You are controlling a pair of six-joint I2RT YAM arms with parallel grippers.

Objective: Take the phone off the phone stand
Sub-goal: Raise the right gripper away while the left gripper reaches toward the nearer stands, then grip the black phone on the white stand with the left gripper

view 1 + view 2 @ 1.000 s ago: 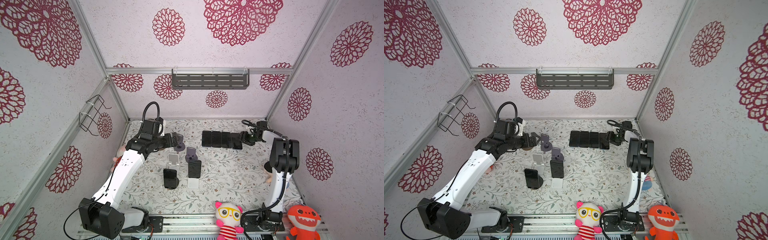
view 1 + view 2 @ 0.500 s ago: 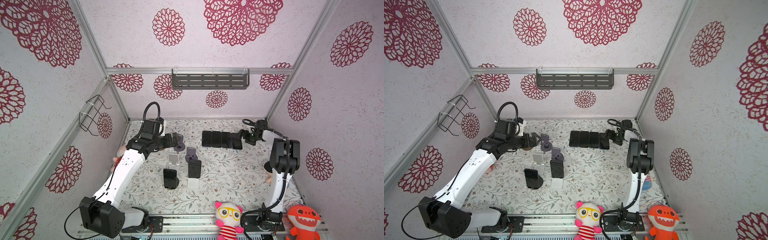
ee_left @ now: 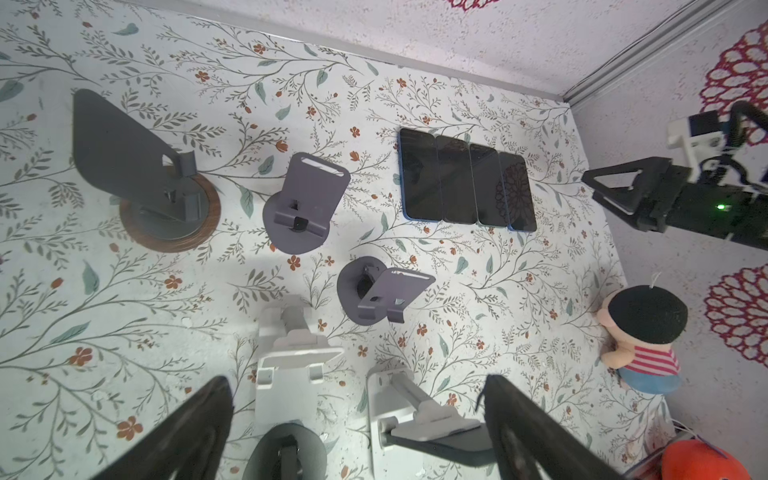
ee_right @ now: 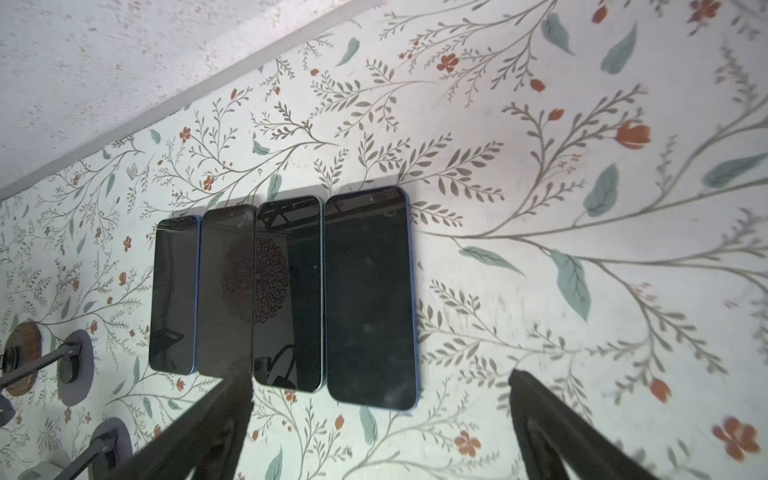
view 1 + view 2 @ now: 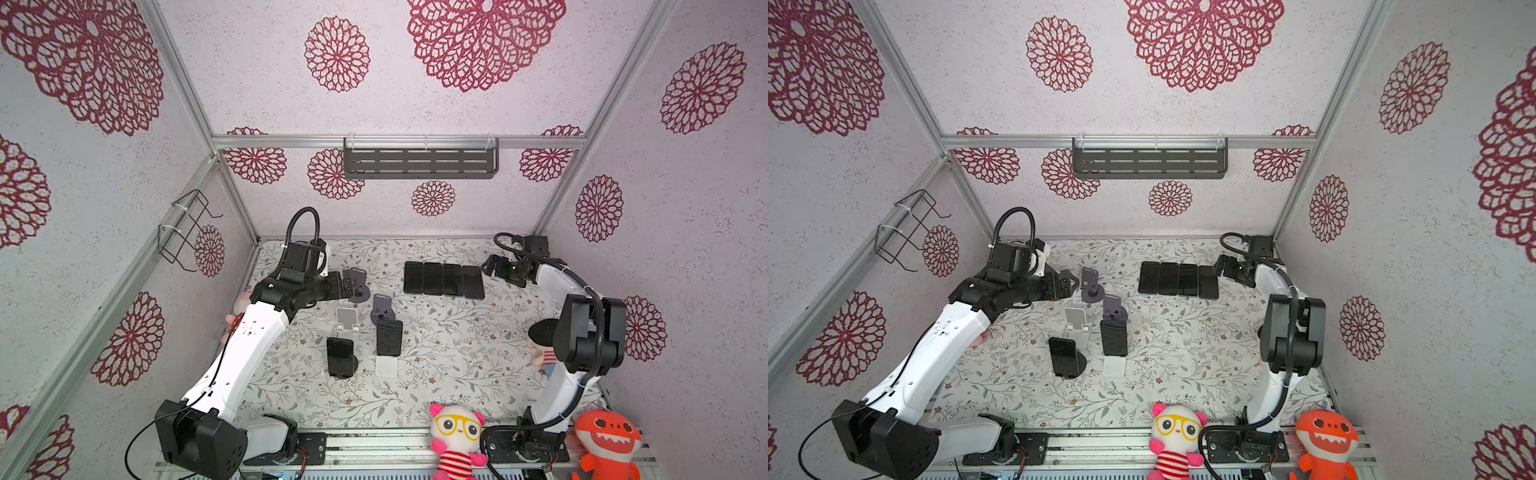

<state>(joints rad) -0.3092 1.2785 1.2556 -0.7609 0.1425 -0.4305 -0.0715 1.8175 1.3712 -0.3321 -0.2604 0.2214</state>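
we saw the left tool (image 5: pixel 1073 284) released near a purple stand (image 5: pixel 1090 278), the right tool (image 5: pixel 491 266) released beside four flat phones (image 5: pixel 444 279), a phone (image 5: pixel 389 337) propped on a white stand (image 5: pixel 386 368)

Four phones (image 5: pixel 444 279) lie flat in a touching row at the back of the surface (image 5: pixel 457 357), right of centre. Left of them stand the empty stands (image 5: pixel 382 307). In front of those, two more stands each carry a phone: the left phone (image 5: pixel 340 356) and the right phone (image 5: pixel 389 337). A plush toy (image 5: pixel 457 434) sits at the front edge, with a second plush toy (image 5: pixel 606 442) right of it.
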